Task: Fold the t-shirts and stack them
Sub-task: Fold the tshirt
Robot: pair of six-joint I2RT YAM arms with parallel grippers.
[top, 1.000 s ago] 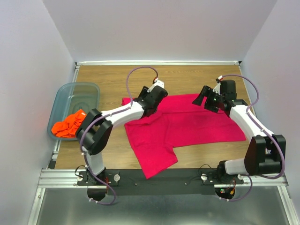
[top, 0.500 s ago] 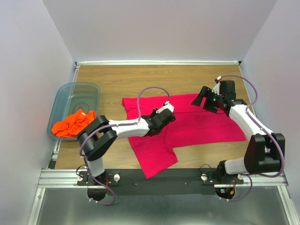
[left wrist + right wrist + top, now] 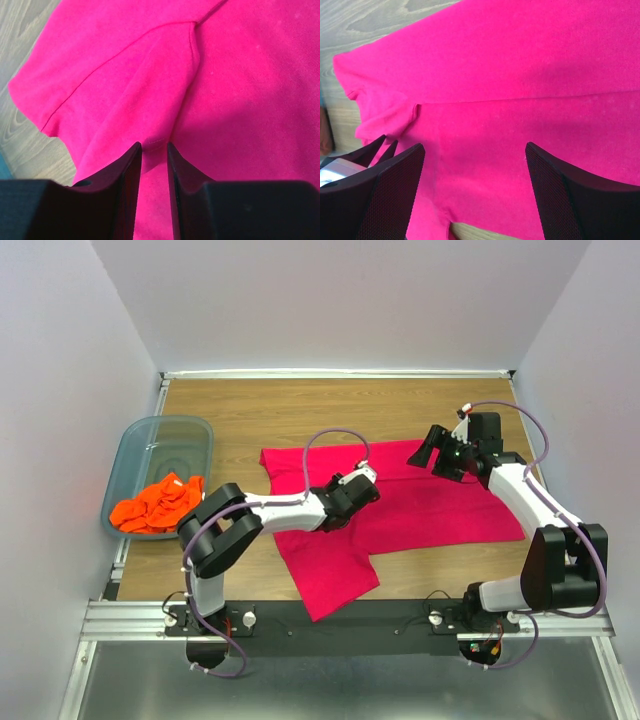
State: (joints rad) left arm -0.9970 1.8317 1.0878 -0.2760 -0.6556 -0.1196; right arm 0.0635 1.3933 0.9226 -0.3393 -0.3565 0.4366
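My jaws look matt black plastic, the magenta t-shirt soft matt cloth, the table smooth wood grain, the bin translucent plastic

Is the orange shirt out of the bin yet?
No, the orange shirt lies crumpled inside the blue-grey bin.

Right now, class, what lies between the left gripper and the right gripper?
Only the magenta t-shirt, spread on the table; nothing else lies between left gripper and right gripper. The top view shows it.
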